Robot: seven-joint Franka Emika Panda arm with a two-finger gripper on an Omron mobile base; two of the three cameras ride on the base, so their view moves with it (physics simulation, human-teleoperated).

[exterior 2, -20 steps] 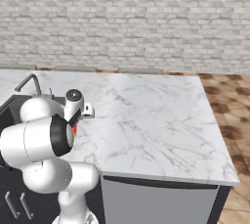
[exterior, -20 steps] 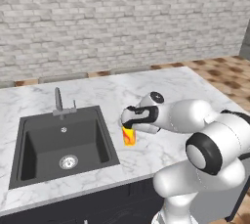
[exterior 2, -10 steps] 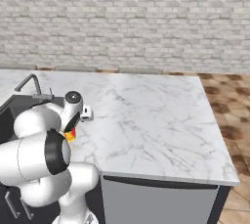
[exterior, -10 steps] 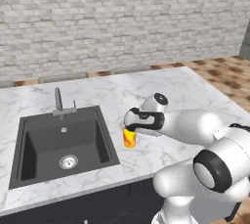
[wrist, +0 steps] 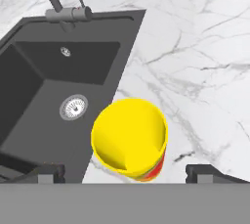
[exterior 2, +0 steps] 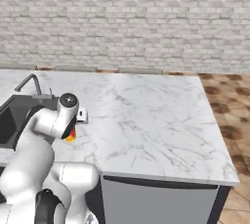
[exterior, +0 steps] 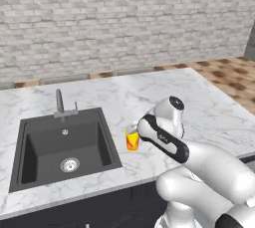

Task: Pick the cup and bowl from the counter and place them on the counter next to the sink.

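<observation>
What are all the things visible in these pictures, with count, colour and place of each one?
cup: 1, yellow with red-orange marks, upright on the counter just right of the sink
sink: 1, dark grey, set in the counter's left part
drain: 1, metal, sink floor
faucet: 1, grey, behind the sink
counter: 1, white marble with grey veins
brick wall: 1, grey, behind
gripper: 1, dark fingers apart, one each side of the cup

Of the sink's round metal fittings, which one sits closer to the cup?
The large ringed drain on the sink floor, beside the yellow cup. The small round fitting sits higher, on the back wall below the faucet.
</observation>
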